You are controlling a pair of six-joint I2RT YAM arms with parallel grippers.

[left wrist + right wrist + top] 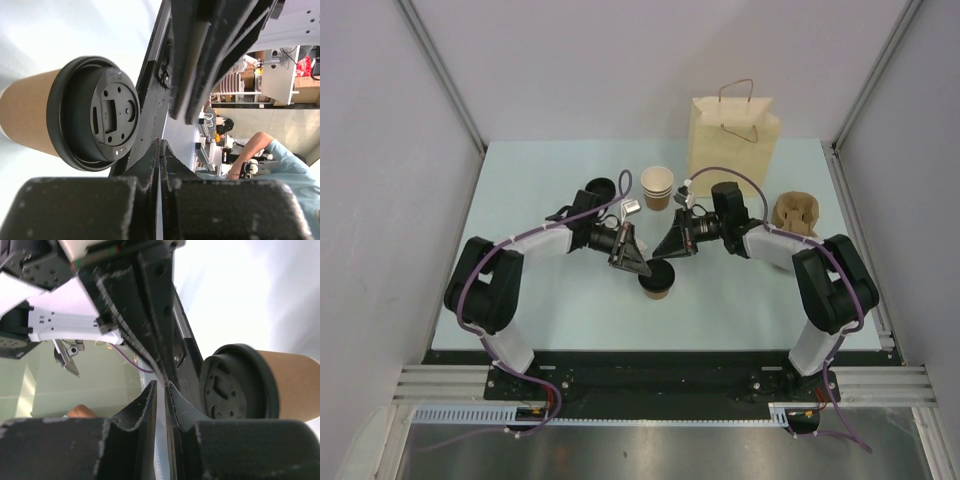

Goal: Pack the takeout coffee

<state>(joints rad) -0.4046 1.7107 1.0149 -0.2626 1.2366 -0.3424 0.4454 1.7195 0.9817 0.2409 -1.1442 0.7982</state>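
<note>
The takeout coffee (657,280), a brown paper cup with a black lid, stands upright on the table in front of both arms. My left gripper (642,268) is shut and empty, its tips just left of the lid. My right gripper (661,254) is shut and empty, its tips just behind the lid. In the left wrist view the coffee (95,115) lies left of my closed left gripper (160,150). In the right wrist view the coffee (240,385) lies right of my right gripper (161,387), whose jaws leave only a thin slit.
A tan paper bag (733,135) with handles stands at the back right. A stack of lidless brown cups (657,187) stands behind the grippers. A loose black lid (601,188) lies at the back left. A moulded cup carrier (796,213) lies at the right.
</note>
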